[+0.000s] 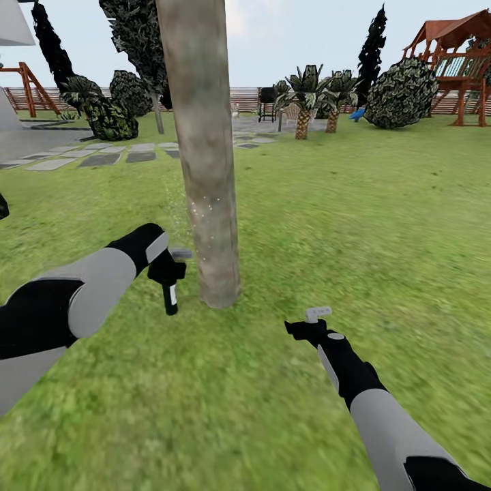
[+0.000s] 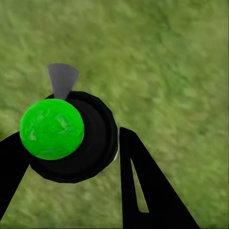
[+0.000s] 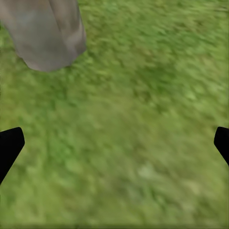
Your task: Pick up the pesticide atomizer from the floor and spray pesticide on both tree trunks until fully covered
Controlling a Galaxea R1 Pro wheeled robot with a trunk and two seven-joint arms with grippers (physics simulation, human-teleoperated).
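The big green lawn (image 1: 382, 225) fills the picture. A thick, pale, spotty tree trunk (image 1: 204, 157) stands left of the middle. Low on the left, the left gripper (image 1: 168, 269) squeezes the small black pesticide atomizer (image 1: 170, 294), just beside the trunk. The right gripper (image 1: 315, 320), lower right, is spread wide with nothing in it. I think spraying is underway; next, aim at bare bark.

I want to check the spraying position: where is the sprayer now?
In the head view, the sprayer hangs in the left claw, low on the left, just beside the base of the thick tree trunk, above the grass.
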